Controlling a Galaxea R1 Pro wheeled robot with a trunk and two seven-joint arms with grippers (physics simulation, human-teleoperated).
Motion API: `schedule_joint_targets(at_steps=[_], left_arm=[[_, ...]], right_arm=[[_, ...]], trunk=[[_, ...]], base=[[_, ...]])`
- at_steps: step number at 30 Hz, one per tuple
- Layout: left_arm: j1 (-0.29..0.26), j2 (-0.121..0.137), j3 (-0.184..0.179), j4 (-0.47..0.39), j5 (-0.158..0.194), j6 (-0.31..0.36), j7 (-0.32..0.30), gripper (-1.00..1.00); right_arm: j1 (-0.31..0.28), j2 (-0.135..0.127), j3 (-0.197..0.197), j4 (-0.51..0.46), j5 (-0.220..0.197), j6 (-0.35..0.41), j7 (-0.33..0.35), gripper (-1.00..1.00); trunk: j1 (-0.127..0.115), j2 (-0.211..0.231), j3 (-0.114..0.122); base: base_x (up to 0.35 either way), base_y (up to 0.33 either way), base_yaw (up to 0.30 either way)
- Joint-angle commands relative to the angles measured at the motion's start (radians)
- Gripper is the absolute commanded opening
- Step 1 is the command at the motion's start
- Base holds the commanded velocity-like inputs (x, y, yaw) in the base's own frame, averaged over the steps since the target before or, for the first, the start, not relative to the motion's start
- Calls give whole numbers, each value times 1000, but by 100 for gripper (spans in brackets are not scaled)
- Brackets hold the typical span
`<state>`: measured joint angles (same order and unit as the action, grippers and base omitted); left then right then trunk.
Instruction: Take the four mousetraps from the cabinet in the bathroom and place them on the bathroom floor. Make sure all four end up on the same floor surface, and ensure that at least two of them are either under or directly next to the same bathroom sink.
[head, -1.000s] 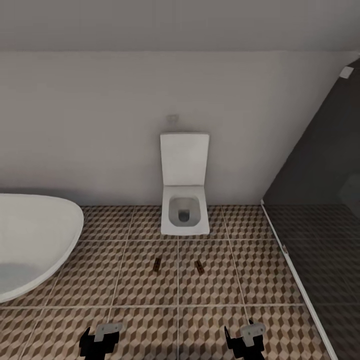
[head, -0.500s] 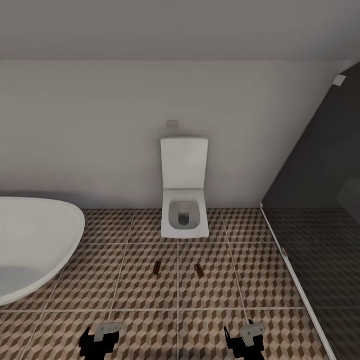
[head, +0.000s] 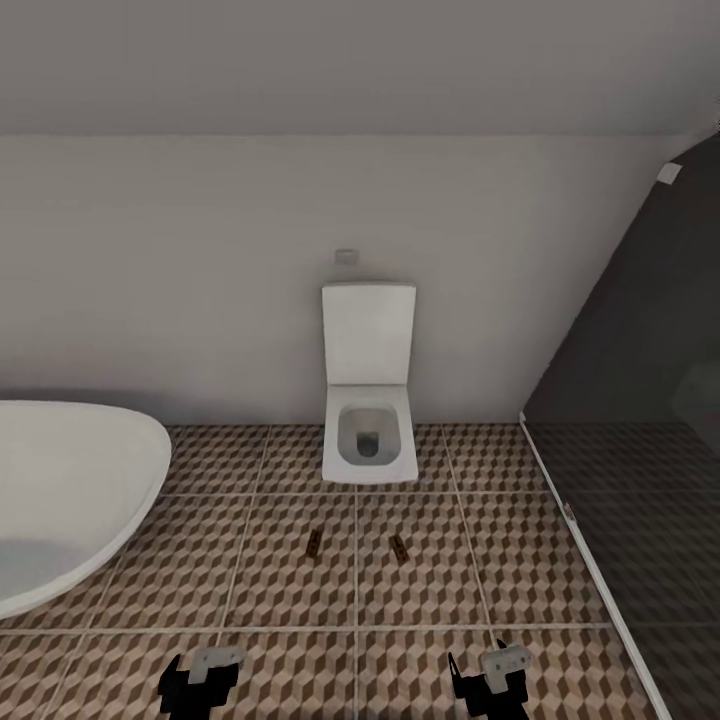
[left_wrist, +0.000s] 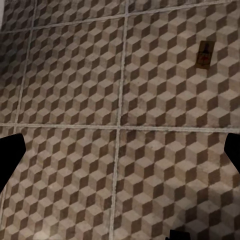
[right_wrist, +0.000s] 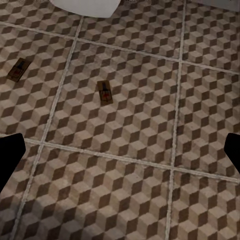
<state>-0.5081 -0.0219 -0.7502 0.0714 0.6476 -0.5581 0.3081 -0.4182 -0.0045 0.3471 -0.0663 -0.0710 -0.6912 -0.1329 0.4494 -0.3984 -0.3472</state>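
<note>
While both grippers hang low over the bathroom floor (head: 280, 590), left gripper (head: 200, 678) and right gripper (head: 492, 675) each have their fingers spread wide apart, holding nothing. Two mousetraps lie flat on separate tiles before the white toilet (head: 368, 400): one (head: 313, 543) left, one (head: 399, 547) right, well apart. Bathtub (head: 70, 500) sits at left.

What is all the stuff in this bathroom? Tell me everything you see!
Mousetraps: two, tan wood, flat on the floor in front of the toilet, left one and right one, apart.
Toilet: one, white, against the back wall, lid up.
Bathtub: one, white, oval, at left.
Floor: brown, beige and white cube-pattern tiles.
Glass panel: one, dark, at right.
Left tool: black and grey, low over the floor.
Right tool: same, low over the floor.
</note>
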Motion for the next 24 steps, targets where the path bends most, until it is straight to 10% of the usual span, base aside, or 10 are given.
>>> schedule_joint_targets(at_steps=[1, 24], left_arm=[[-1, -1, -6, 4, -2, -3, 5, 100], [-1, -1, -6, 4, -1, -3, 5, 100]], right_arm=[[-1, 0, 9, 0, -7, -3, -3, 100], [-1, 1, 9, 0, -7, -2, -3, 100]], trunk=[[1, -2, 0], [1, -2, 15]], base=[[0, 0, 0], [0, 0, 0]])
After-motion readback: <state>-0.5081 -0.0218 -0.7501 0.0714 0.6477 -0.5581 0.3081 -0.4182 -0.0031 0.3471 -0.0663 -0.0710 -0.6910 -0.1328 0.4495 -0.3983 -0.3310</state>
